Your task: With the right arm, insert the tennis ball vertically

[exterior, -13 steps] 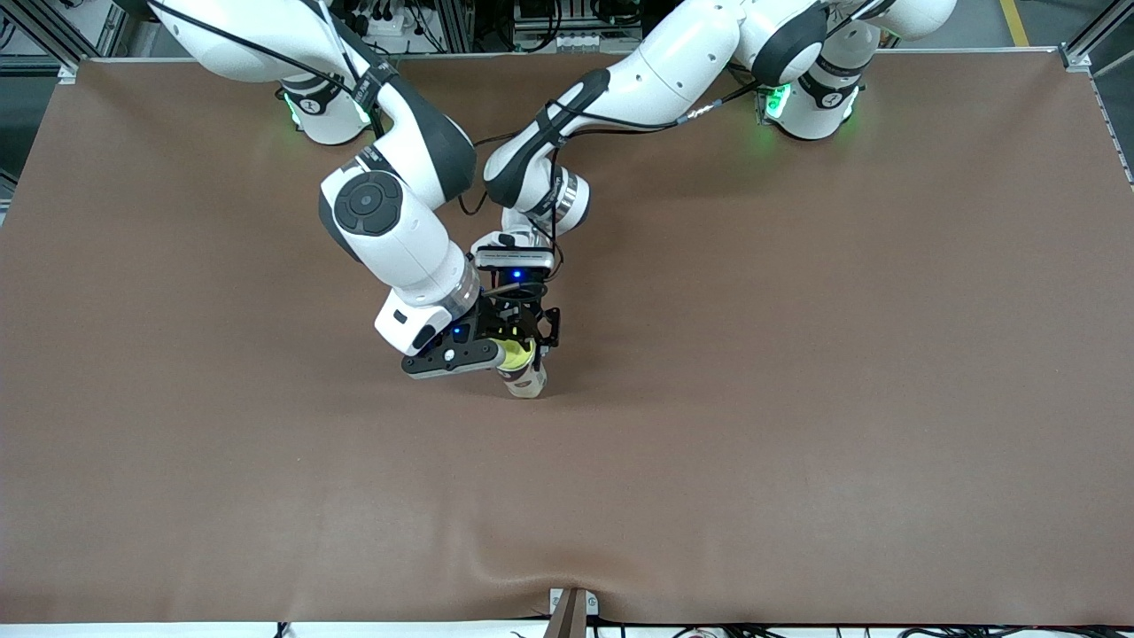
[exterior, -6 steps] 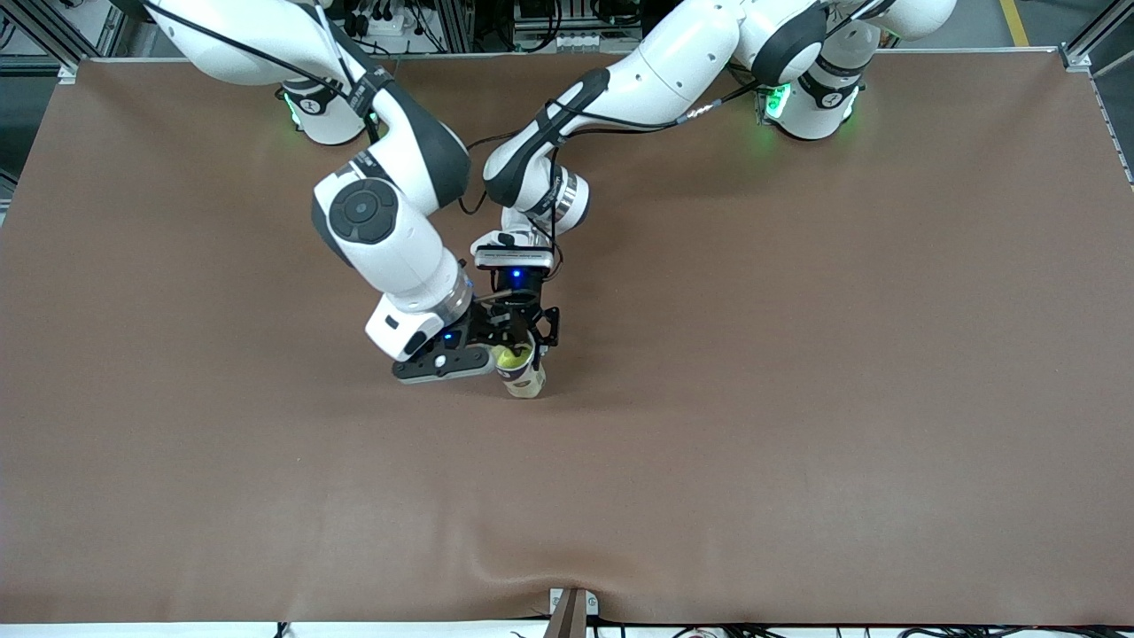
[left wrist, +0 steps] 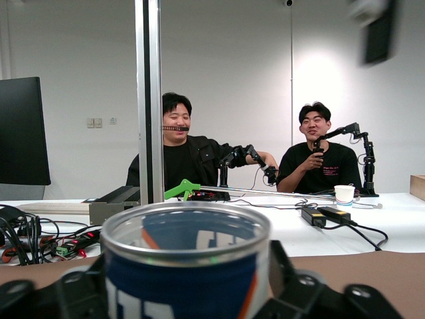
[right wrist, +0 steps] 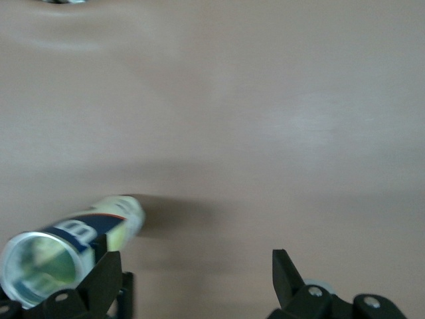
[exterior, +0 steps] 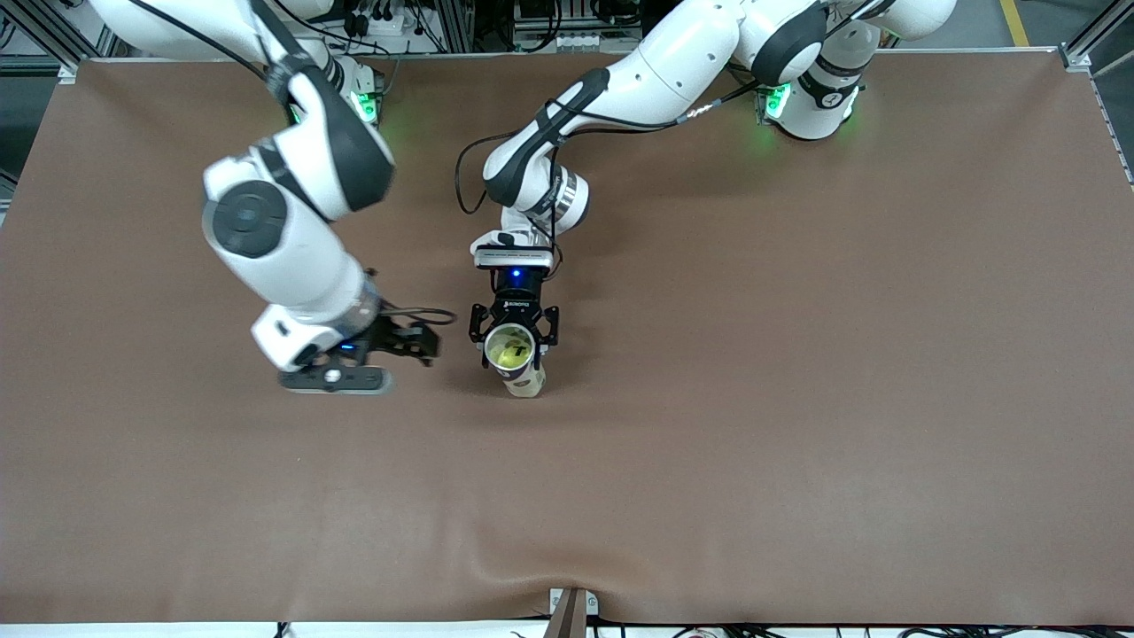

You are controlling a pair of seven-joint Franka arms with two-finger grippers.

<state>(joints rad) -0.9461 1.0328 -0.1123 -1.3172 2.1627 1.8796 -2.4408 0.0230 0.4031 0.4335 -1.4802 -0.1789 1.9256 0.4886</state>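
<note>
Upright on the brown, matte, slightly rippled cloth of the desk (exterior: pixel 797 443): a clear cylindrical can (exterior: pixel 521 368) with a metal rim and blue label, the fuzzy yellow-green tennis ball (exterior: pixel 511 351) down inside, well below its mouth. Around the can's top, the left gripper (exterior: pixel 514 338), black fingers either side of the rim; grasping or released cannot be told. Beside it toward the right arm's end, high over bare cloth, the right gripper (exterior: pixel 423 341), released, fingers spread and empty. A second ago pressed against the can's mouth over the ball; now withdrawn sideways, nothing blocking the opening.
</note>
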